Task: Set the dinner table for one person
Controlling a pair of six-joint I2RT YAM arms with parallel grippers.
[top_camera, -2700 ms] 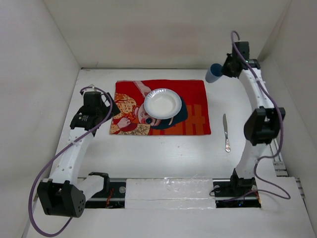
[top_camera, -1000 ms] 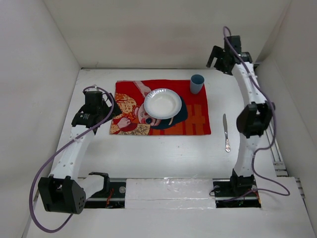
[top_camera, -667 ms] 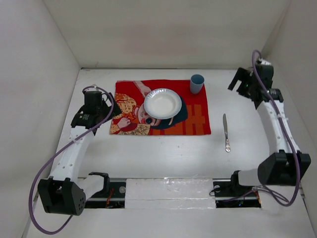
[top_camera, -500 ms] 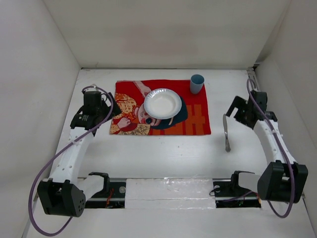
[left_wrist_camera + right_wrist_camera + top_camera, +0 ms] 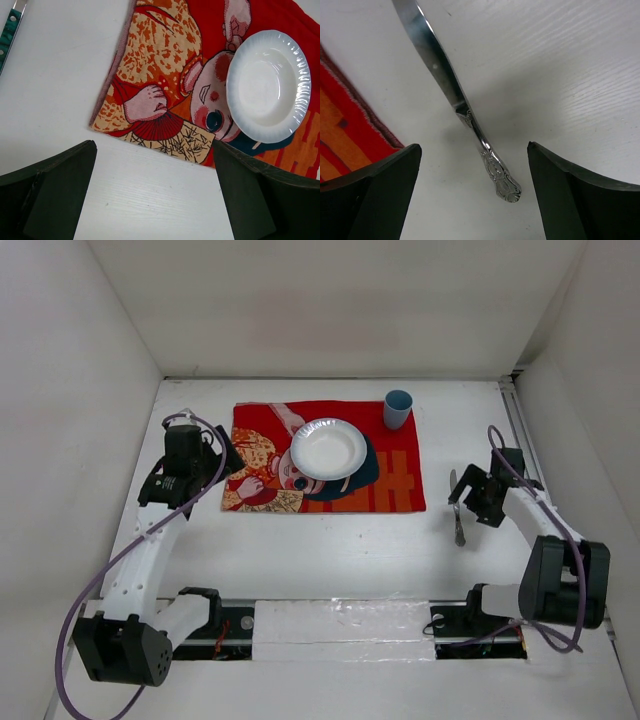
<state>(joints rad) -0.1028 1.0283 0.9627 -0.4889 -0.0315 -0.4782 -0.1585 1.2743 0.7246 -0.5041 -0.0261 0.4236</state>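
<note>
The dinner table point(image 5: 330, 550) is a white tabletop with a red cartoon placemat point(image 5: 395, 480) on it. A white paper plate point(image 5: 328, 448) point(image 5: 265, 85) sits on the mat, and a blue cup point(image 5: 398, 408) stands on the mat's far right corner. A silver knife point(image 5: 459, 530) point(image 5: 447, 87) lies on the table right of the mat. My right gripper point(image 5: 462, 498) point(image 5: 475, 195) hangs low over it, open, its fingers on either side of the ornate handle without touching it. My left gripper point(image 5: 222, 462) point(image 5: 155, 200) is open and empty above the mat's near left corner.
A green-handled item point(image 5: 9, 32) lies at the upper left edge of the left wrist view. White walls close in the table on the left, back and right. A rail point(image 5: 540, 470) runs along the table's right edge.
The right arm set the blue cup on the mat, then swung from the back right corner down to the knife. The left arm has barely moved.
</note>
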